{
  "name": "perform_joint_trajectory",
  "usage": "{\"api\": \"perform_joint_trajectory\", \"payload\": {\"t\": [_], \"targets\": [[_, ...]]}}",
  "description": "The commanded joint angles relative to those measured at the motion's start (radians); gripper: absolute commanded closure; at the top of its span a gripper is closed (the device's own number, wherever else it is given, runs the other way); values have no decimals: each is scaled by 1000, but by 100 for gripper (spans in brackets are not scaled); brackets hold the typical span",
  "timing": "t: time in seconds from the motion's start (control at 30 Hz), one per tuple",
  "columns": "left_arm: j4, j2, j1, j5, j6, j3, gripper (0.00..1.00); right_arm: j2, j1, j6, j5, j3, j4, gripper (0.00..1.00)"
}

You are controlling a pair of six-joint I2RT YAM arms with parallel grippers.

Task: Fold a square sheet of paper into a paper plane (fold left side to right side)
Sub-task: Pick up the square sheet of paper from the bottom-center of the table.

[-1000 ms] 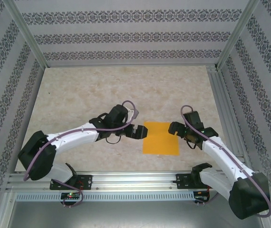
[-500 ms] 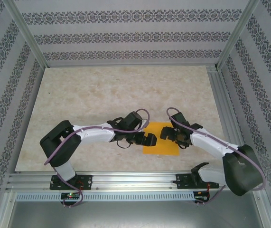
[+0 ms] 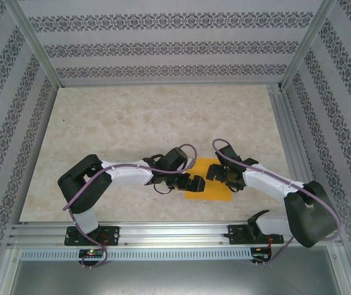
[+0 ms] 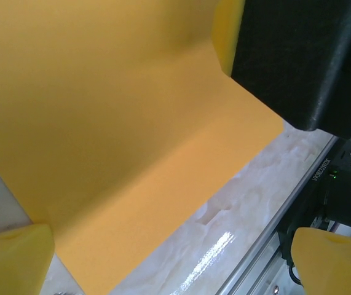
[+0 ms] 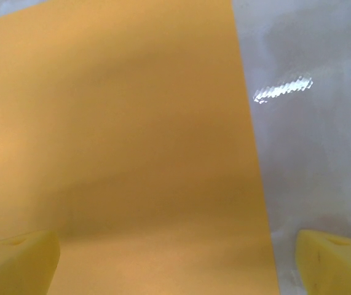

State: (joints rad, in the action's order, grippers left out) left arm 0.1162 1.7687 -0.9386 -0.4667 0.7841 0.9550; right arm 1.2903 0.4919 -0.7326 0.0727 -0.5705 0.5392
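Observation:
The square sheet of paper (image 3: pixel 213 191) is plain orange-yellow and lies flat and uncreased on the marble table near the front edge; no paper plane is in view. My left gripper (image 3: pixel 195 182) hovers open over the sheet's left edge. In the left wrist view the sheet (image 4: pixel 120 123) runs between its yellow fingertips (image 4: pixel 12 258). My right gripper (image 3: pixel 214 173) hangs open over the sheet's right part, close to the left one. The right wrist view has the sheet (image 5: pixel 120 141) under the open right gripper (image 5: pixel 175 264), with the sheet's edge near one fingertip (image 5: pixel 335 261).
An aluminium rail (image 3: pixel 175 230) runs along the near table edge, close to the sheet's front side (image 4: pixel 298 203). Patterned walls stand on three sides. Bare marble table top (image 3: pixel 157 117) stretches behind and to the left of the arms.
Both arms have swung inward over the sheet: the left gripper moved right and nearer, the right gripper moved left. The sheet has stayed flat in place.

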Motion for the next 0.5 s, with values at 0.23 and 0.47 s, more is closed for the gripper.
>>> {"api": "perform_joint_trajectory", "payload": {"t": [0.23, 0.47], "targets": [[-48, 21, -20, -9, 21, 18, 1, 33, 70, -41, -88, -49, -67, 4], [-46, 21, -23, 4, 22, 10, 1, 37, 93, -52, -102, -69, -75, 4]]}}
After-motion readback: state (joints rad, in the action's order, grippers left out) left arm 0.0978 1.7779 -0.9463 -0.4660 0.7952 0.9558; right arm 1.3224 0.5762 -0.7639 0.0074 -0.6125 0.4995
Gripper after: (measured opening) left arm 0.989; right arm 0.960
